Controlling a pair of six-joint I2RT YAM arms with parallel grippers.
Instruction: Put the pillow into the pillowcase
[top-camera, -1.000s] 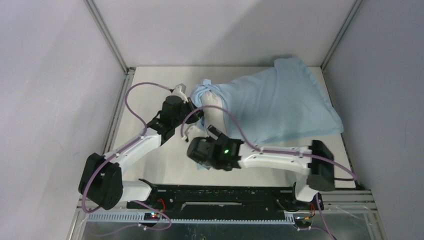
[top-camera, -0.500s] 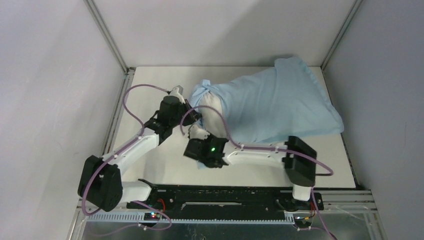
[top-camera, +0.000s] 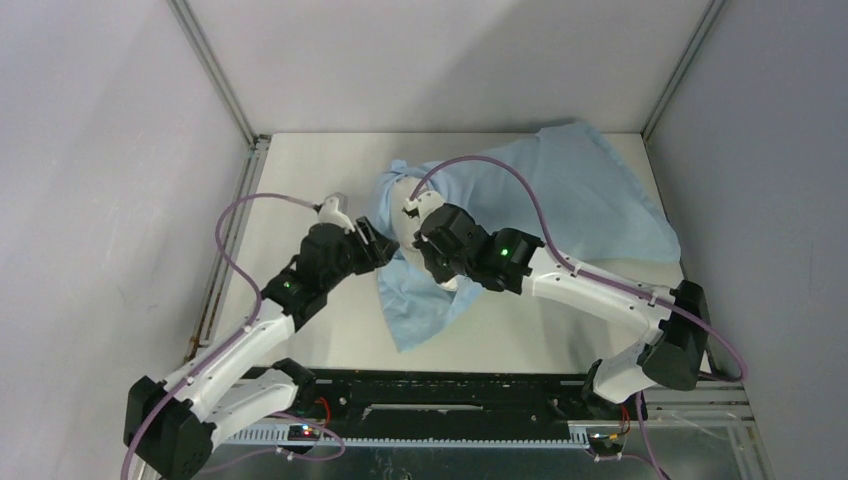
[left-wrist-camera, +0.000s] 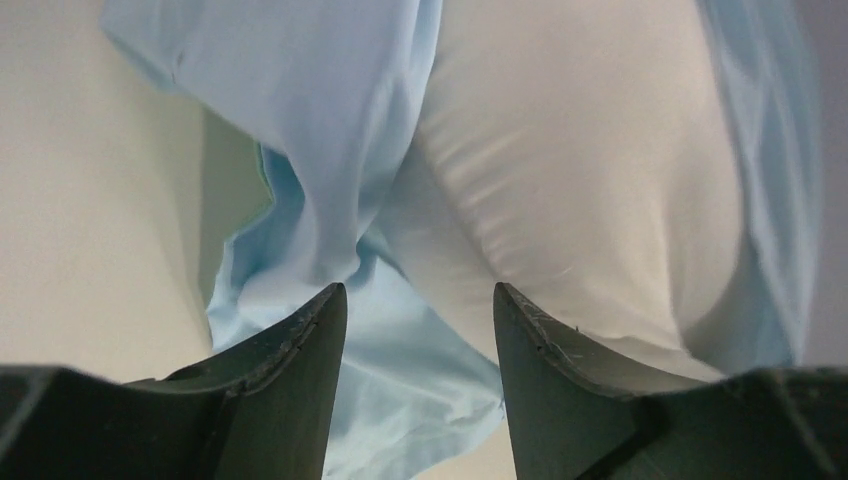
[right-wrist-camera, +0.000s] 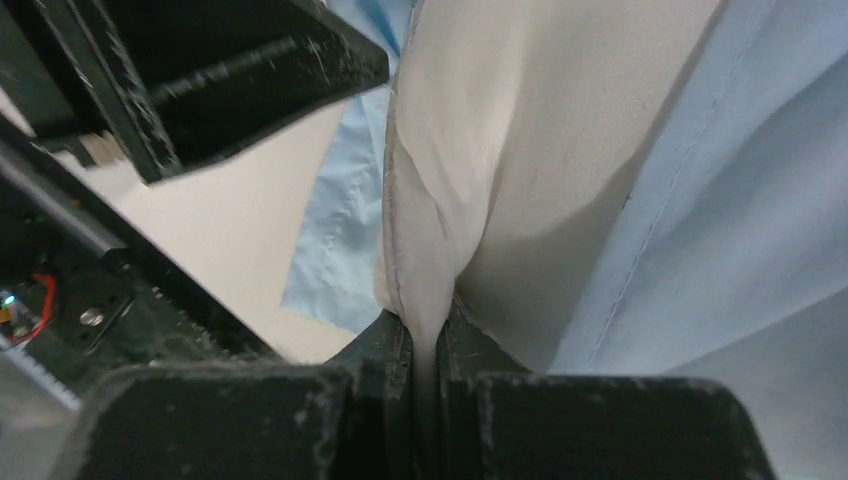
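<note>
Mostly done: pillowcase lies across the far right of the tabletop, mouth toward the left, with a loose flap trailing toward the near edge. Pillow sits largely inside; its white end bulges at the mouth. Right tool is clenched on a fold of pillow fabric. Left tool is spread wide, holding nothing, with case cloth between its jaws. To finish well, the left should pinch the mouth hem and hold it while the right drives the pillow deeper. Against a second ago: right arm has swung from the near edge up over the mouth; left arm has pulled back and released; the case has flattened and spilled its flap nearer.
</note>
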